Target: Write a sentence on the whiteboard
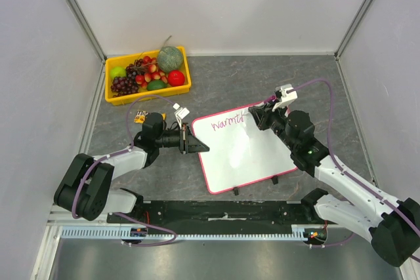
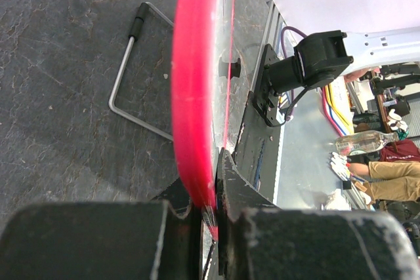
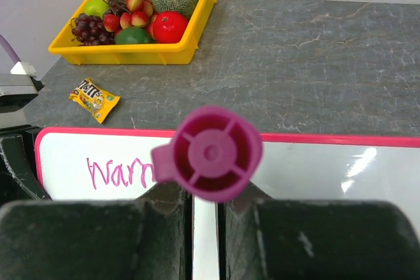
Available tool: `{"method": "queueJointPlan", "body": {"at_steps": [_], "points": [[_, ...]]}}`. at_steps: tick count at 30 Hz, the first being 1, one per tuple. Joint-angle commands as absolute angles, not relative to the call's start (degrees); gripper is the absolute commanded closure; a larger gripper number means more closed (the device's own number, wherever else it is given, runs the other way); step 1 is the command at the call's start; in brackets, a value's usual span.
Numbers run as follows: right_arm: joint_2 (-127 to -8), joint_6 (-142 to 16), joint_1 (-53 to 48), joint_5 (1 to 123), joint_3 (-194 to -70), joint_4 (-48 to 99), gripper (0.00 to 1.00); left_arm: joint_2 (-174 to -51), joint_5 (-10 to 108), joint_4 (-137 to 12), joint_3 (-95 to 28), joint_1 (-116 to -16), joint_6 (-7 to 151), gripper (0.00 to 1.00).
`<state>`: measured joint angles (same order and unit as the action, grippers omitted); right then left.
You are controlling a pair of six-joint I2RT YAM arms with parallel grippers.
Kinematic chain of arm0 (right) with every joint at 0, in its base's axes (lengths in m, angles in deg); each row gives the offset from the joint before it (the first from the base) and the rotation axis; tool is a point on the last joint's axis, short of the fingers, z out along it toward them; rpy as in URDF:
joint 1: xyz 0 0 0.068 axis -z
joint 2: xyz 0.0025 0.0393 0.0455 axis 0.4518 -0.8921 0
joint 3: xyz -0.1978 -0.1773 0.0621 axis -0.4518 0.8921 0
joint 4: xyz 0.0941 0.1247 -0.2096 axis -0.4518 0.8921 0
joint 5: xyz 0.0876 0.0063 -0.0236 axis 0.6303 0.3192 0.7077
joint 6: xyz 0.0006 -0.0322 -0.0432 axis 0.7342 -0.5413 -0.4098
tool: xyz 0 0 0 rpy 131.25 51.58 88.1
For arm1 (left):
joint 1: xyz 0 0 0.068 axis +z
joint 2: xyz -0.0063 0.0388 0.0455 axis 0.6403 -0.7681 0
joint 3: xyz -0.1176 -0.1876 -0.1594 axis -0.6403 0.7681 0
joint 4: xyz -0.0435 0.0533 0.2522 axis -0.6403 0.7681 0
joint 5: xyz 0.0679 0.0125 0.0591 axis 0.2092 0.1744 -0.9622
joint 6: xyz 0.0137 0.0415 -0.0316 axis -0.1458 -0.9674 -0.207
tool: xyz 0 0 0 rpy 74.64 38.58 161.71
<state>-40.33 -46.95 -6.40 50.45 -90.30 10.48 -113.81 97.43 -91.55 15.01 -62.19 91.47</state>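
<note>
If your left end effector (image 1: 197, 144), clenched at 9 o'clock on the whiteboard (image 1: 249, 157), slips, the magenta marker (image 3: 211, 153) your right end effector (image 1: 264, 117) grips could skew the sentence (image 1: 228, 122).

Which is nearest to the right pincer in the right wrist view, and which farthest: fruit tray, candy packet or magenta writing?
From the right pincer, shut on the marker:
1. The magenta writing, just ahead and left, on the whiteboard.
2. The candy packet, on the table past the board's far edge, left.
3. The fruit tray, farthest, back left.
</note>
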Motion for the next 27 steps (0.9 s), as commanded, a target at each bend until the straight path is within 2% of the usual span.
{"method": "queueJointPlan", "body": {"at_steps": [1,19,27], "points": [[-39.4,-48.2,-6.2,48.1,-89.8,12.9,1.0,-114.1,94.0,-89.5,16.6,-63.1,79.5,0.98],[-37.5,-48.0,-6.1,50.2,-86.6,15.2,1.0,-114.0,93.8,-89.5,16.8,-63.1,79.4,0.98],[-36.6,-47.8,-6.2,51.1,-89.1,16.0,1.0,-113.7,93.6,-89.5,16.9,-63.2,79.5,0.98]]}}
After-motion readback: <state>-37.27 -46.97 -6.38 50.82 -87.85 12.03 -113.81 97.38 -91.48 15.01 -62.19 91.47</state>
